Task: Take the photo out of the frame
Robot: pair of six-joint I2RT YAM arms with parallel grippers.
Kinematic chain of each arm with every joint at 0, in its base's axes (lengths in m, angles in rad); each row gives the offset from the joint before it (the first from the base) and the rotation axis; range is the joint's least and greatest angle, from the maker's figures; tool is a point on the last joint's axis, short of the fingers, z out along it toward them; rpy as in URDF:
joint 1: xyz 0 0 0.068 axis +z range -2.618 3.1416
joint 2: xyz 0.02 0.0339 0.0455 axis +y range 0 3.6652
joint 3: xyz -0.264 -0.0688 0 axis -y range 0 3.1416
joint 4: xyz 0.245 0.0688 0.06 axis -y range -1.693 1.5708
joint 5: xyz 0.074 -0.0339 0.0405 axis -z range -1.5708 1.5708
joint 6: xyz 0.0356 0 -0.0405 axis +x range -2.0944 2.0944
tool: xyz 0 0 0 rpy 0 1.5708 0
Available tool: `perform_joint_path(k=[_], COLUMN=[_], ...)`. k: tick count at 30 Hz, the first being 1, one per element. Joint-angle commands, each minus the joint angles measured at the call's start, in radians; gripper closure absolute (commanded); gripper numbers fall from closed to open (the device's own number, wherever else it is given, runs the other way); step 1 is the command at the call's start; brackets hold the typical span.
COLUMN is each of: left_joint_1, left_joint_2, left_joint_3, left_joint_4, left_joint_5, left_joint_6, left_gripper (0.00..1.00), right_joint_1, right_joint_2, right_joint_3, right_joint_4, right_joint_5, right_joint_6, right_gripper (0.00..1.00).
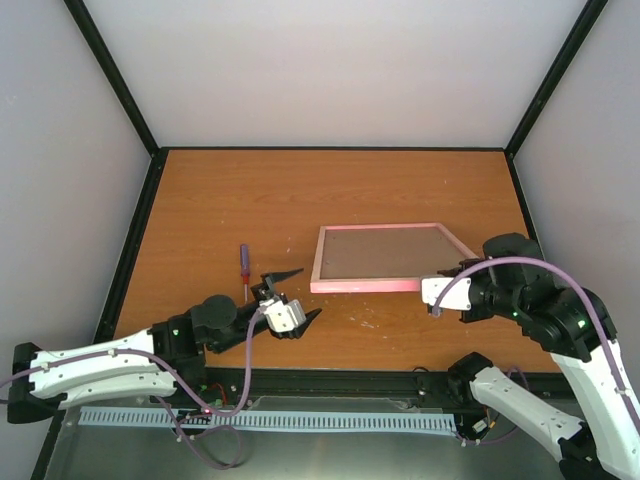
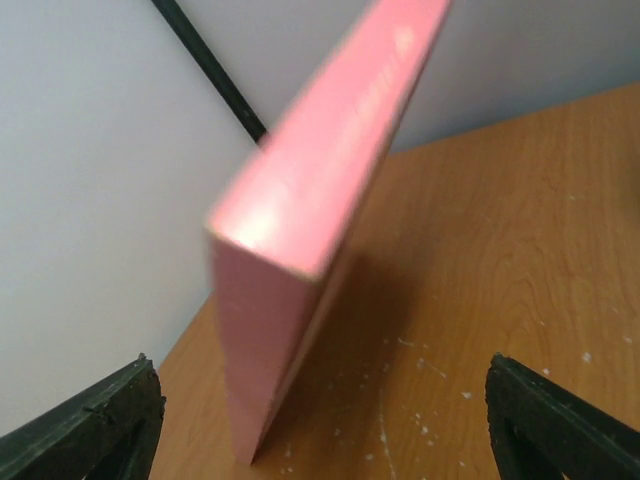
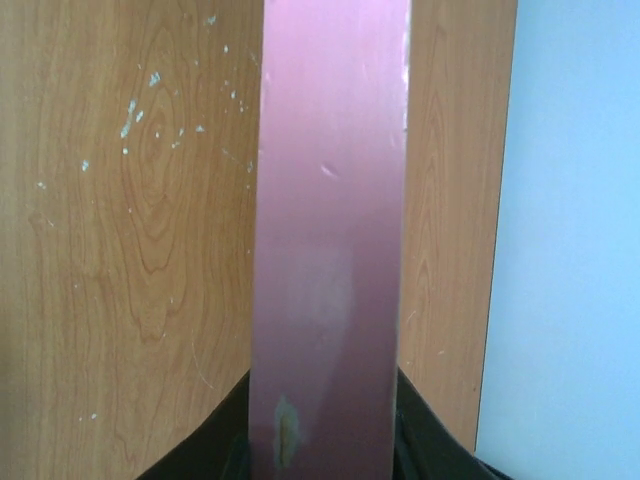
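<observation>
The frame is in the air right of the table's centre with its brown back panel up and its pink rails around it. My right gripper is shut on the frame's near right corner. In the right wrist view the pink rail runs straight out from between the black jaws of the right gripper. My left gripper stands open just left of the frame's near left corner, touching nothing. In the left wrist view that pink corner rises ahead of the wide-apart fingers, its lower tip above the wood. The photo is hidden.
A small purple-handled screwdriver lies on the table left of the frame, just behind my left gripper. Grey walls with black corner posts close in the table on three sides. White specks dot the wood near the frame.
</observation>
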Motion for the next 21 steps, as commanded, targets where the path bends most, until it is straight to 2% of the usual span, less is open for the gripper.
perform_joint_path(k=[1, 4, 10, 16, 21], left_joint_1=[0.027, 0.047, 0.063, 0.066, 0.068], left_joint_2=[0.002, 0.013, 0.028, 0.031, 0.039], left_joint_3=[-0.024, -0.022, -0.016, 0.015, 0.026], left_joint_4=[0.043, 0.055, 0.09, 0.105, 0.121], left_joint_5=[0.068, 0.124, 0.205, 0.284, 0.296], left_joint_6=[-0.013, -0.014, -0.019, -0.045, -0.034], left_gripper=[0.15, 0.21, 0.39, 0.54, 0.68], right_joint_1=[0.001, 0.001, 0.001, 0.001, 0.001], right_joint_2=[-0.025, -0.04, -0.072, -0.086, -0.084], right_joint_3=[0.092, 0.1, 0.092, 0.069, 0.09], right_joint_4=[0.035, 0.023, 0.0, 0.011, 0.035], right_joint_5=[-0.107, -0.149, -0.249, -0.274, -0.294], right_joint_6=[-0.004, -0.01, -0.008, 0.02, 0.064], right_gripper=[0.97, 0.97, 0.97, 0.97, 0.97])
